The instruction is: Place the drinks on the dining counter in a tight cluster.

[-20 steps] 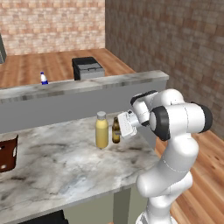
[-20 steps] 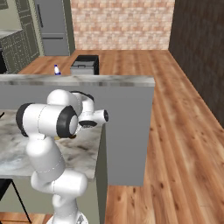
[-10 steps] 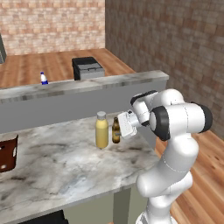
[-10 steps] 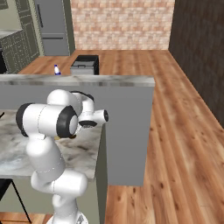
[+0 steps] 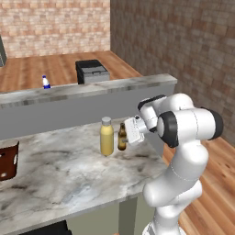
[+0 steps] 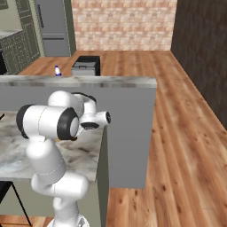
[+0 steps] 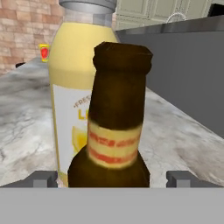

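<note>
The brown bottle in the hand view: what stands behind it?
Behind the brown bottle stands the yellow bottle, upright and close beside it on the marble counter. The brown bottle covers the right part of its label, so the text cannot be read whole.

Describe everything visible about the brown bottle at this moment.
The brown bottle is slim dark glass with a narrow neck and an orange-red label band. It stands upright on the marble dining counter, right beside the taller yellow bottle; whether they touch cannot be told. The gripper is open, a fingertip on either side, not gripping it.
</note>
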